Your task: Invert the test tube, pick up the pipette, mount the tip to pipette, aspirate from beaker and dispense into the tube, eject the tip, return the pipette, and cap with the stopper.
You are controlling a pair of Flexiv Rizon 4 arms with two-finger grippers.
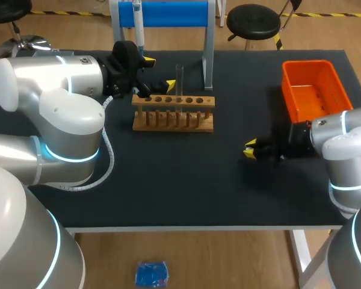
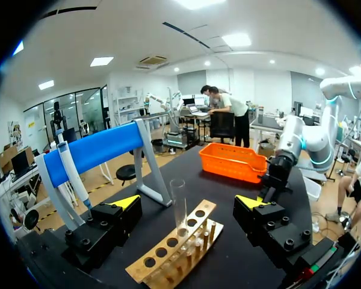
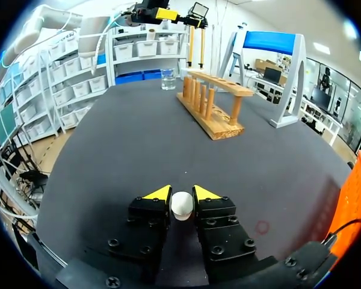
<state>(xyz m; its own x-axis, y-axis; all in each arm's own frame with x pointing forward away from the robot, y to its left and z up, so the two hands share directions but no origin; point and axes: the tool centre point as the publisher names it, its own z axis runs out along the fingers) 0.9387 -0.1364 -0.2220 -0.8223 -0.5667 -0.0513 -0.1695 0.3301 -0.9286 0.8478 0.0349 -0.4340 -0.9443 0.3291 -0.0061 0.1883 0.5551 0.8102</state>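
A clear test tube (image 1: 179,77) stands upright in the wooden rack (image 1: 173,112). My left gripper (image 1: 159,73) hovers just left of it, open. In the left wrist view the test tube (image 2: 179,206) rises ahead of the left gripper (image 2: 187,202), between its wide-spread fingers without touching them. The pipette (image 1: 138,25) hangs on the blue stand (image 1: 168,13) behind the rack. Low over the table at the right, my right gripper (image 3: 182,194) is shut on a small white stopper (image 3: 182,205). From above, the stopper shows between the right gripper's fingertips. A small glass beaker (image 3: 168,79) stands beyond the rack's far end.
An orange bin (image 1: 316,90) sits at the back right of the black table (image 1: 186,186), just behind my right arm. The blue stand's white legs (image 1: 208,48) come down right behind the rack.
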